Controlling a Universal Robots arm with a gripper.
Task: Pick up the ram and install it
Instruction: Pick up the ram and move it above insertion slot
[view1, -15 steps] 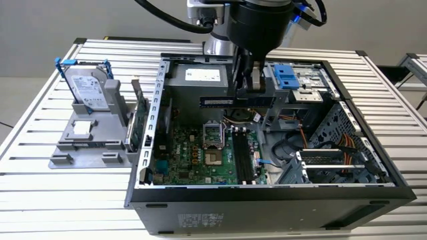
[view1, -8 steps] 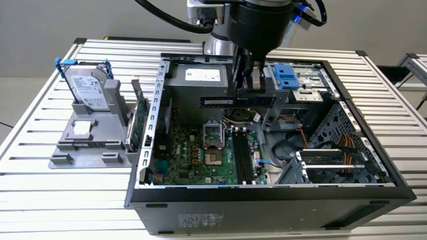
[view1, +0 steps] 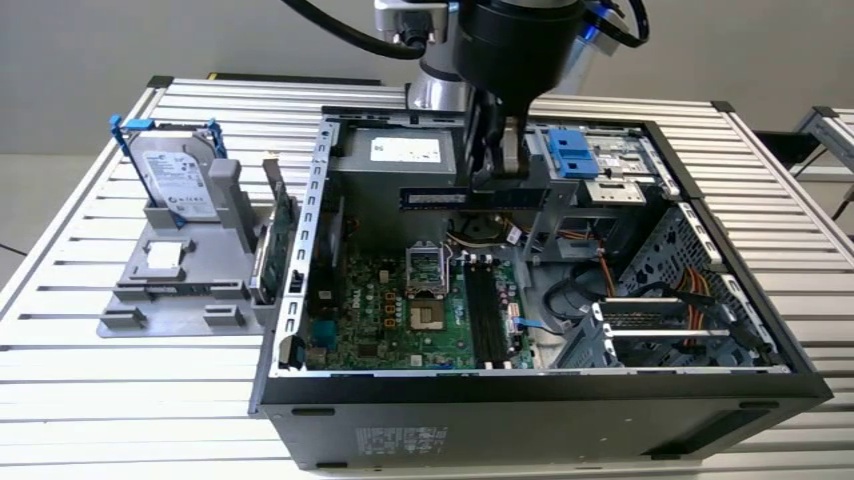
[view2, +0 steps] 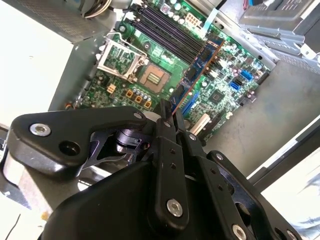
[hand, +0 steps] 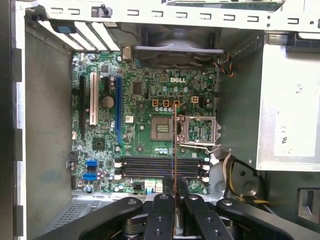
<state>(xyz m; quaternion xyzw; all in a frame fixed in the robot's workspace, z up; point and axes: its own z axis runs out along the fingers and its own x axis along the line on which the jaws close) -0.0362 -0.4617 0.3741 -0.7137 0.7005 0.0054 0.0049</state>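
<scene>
Gripper (view1: 501, 185) held the ram (view1: 438, 198) over the open case (view1: 534, 420).
Its fingers (hand: 163, 200) were clamped on the ram near the middle. The stick hung in the air above the motherboard (hand: 150, 85), apart from the slots (hand: 150, 167); in the first wrist view it appeared edge-on, crossing them.

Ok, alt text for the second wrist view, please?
The hand holds a dark blue ram stick over the green motherboard inside an open grey computer case. The board's black memory slots lie empty beside the stick.
</scene>
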